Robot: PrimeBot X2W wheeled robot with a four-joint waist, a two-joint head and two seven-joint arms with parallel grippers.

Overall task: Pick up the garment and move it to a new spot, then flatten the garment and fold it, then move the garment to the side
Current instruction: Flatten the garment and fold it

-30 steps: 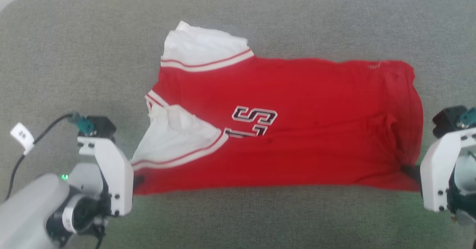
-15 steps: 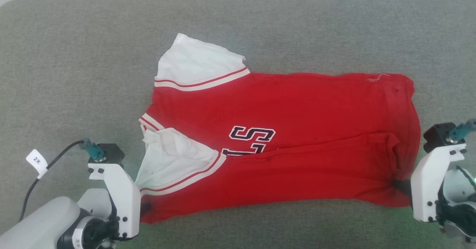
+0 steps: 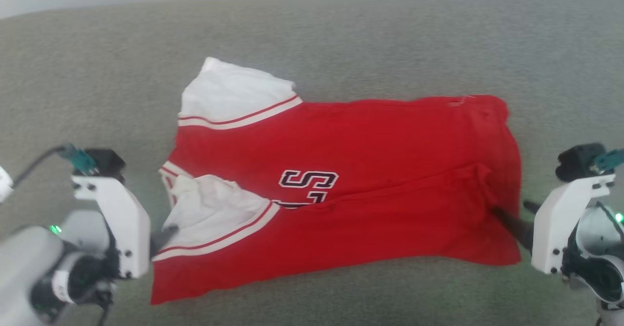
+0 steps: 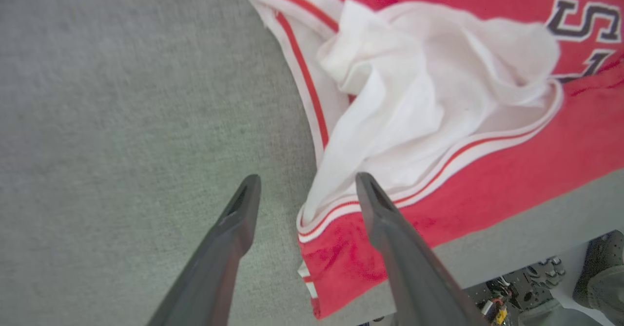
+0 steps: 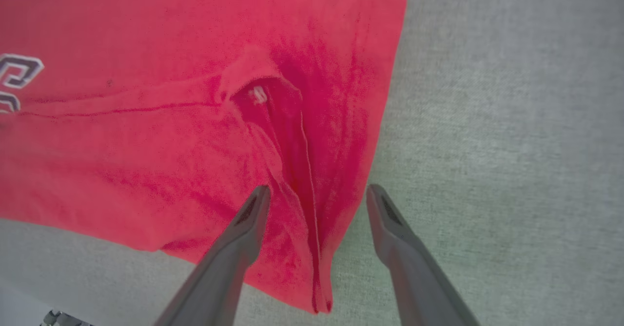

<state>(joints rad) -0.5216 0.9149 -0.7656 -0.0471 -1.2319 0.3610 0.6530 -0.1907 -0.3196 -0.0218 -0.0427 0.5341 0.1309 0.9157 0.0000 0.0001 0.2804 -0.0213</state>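
Red, probably soft and light, the garment (image 3: 390,160) is lying on the tabletop (image 3: 341,33); left end effector (image 4: 307,180) and right end effector (image 5: 317,189) are gaping empty at its near corners, likely the best holds.

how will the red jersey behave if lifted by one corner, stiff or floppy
Likely floppy: the garment lies folded over itself, with a crumpled white sleeve and creases near one end. It would probably sag and unfold if lifted by one corner. Pushed, it may bunch rather than slide, since the grey surface looks textured.
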